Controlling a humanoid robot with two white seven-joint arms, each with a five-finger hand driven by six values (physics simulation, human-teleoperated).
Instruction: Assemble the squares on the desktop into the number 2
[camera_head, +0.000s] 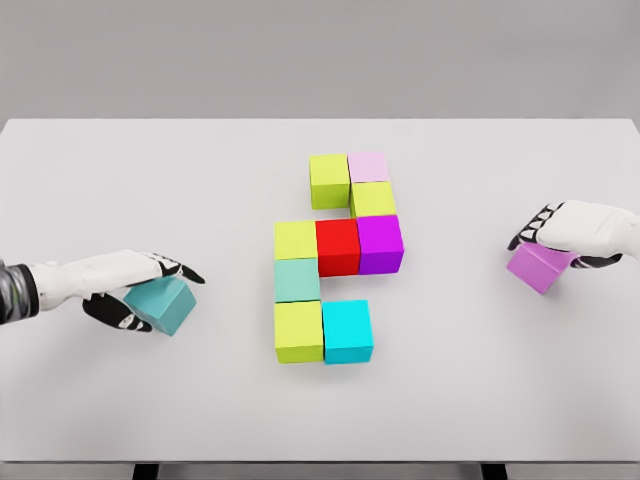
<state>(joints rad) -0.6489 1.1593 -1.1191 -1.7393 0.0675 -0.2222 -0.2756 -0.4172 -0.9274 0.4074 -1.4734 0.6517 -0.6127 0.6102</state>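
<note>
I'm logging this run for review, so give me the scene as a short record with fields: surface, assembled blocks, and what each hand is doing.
surface: white table
assembled blocks: nine cubes touching in a partial 2 shape at table centre
top row: lime cube, pale pink cube
right column: lime-yellow cube, magenta cube
middle row: yellow-green cube, red cube
lower left: mint cube, lime corner cube
bottom: cyan cube
left hand: grasping teal cube
right hand: grasping purple cube
</note>
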